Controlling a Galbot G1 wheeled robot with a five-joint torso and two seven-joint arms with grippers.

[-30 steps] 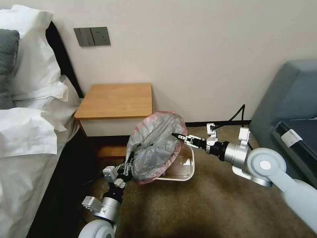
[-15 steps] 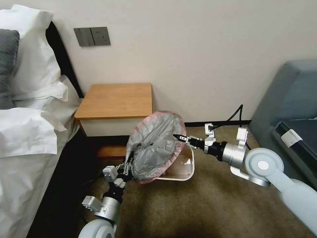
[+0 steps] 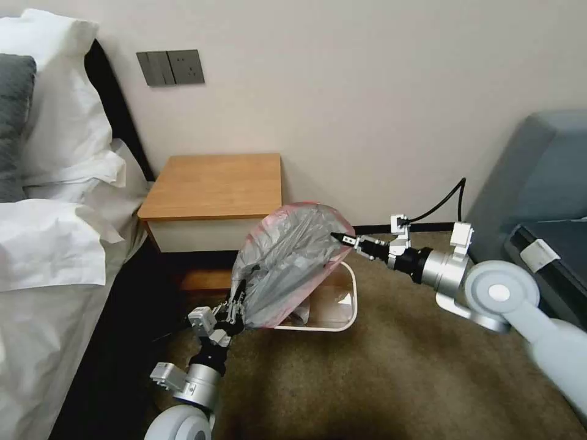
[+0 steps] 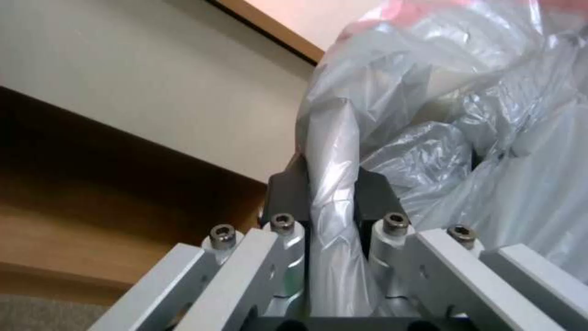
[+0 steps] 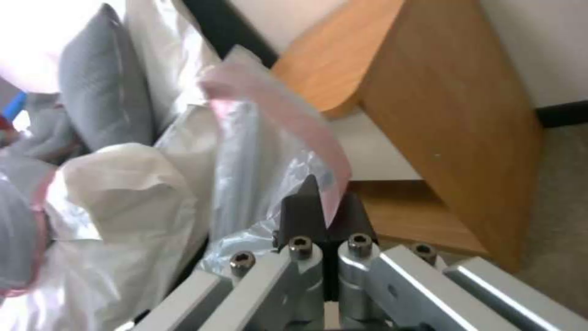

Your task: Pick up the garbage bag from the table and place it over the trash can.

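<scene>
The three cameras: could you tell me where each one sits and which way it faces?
Head view: from the robot's head, looking forward and down at the table, the bin and the bag stretched between the left gripper and right gripper; both arms show.
Left wrist view: on the left wrist, facing along its gripper, shut on a fold of bag.
Right wrist view: on the right wrist, facing along its gripper, shut on the bag's pink rim, with the table beyond.
All three share the bag.

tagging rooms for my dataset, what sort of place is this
Most likely a bedroom, perhaps a hotel room: a bed with white pillows, a small orange-brown wooden nightstand beside it, and a small cream-white plastic bin on brown carpet.
</scene>
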